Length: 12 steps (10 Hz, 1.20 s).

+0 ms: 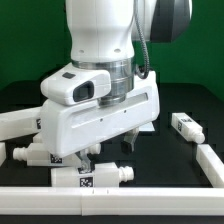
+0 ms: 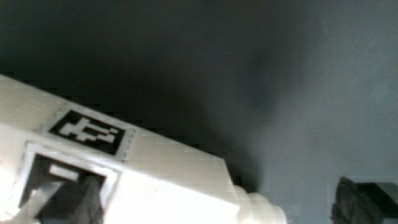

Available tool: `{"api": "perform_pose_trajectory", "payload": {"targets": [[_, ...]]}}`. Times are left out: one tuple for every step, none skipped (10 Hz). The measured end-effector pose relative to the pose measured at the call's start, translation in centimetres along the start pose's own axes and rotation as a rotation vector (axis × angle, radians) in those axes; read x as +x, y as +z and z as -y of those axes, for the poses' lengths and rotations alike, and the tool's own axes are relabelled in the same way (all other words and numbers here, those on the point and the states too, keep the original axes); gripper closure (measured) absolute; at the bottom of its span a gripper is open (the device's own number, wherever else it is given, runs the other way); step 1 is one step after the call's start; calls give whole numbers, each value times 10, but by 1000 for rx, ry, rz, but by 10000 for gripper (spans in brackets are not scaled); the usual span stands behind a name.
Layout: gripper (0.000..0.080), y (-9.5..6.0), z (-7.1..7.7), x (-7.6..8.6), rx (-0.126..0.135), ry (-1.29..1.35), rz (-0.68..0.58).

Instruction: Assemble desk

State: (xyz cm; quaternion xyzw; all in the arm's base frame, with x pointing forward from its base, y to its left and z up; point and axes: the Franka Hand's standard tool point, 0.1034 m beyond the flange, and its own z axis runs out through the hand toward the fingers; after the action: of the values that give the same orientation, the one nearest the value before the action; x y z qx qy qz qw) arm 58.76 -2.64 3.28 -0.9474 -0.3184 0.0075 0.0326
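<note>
Honestly, the hand (image 1: 110, 150) hangs wide open and empty over a leg (image 1: 110, 174). It looks like stiff, light, slick plastic, so pinch its flat sides.

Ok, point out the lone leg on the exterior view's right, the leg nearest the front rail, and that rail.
Lone leg (image 1: 188, 127): exterior view, middle of its body.
Front leg (image 1: 110, 175): exterior view, white middle section.
Rail (image 1: 150, 205): exterior view, top face.

Legs (image 1: 100, 176) crowd beneath hand (image 1: 112, 147); table (image 1: 165, 150) open toward exterior view's right; rail (image 1: 110, 205) bounds edge.
</note>
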Motion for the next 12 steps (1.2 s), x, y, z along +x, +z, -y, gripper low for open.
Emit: {"api": "perform_pose_trajectory", "payload": {"targets": [[150, -6, -4, -1, 13, 0, 13], [150, -17, -13, 3, 17, 6, 15], [150, -13, -13, 4, 8, 5, 7], [150, -11, -12, 4, 10, 5, 9], [150, -12, -13, 5, 7, -14, 8], [150, -13, -15, 11, -1, -88, -2], [150, -10, -11, 15, -7, -130, -10], [150, -4, -5, 17, -32, -239, -24], [150, 1, -2, 13, -31, -303, -15], [150, 1, -2, 13, -30, -291, -15], [150, 1, -2, 13, -30, -291, -15], [150, 2, -4, 12, -35, -325, -13]]}}
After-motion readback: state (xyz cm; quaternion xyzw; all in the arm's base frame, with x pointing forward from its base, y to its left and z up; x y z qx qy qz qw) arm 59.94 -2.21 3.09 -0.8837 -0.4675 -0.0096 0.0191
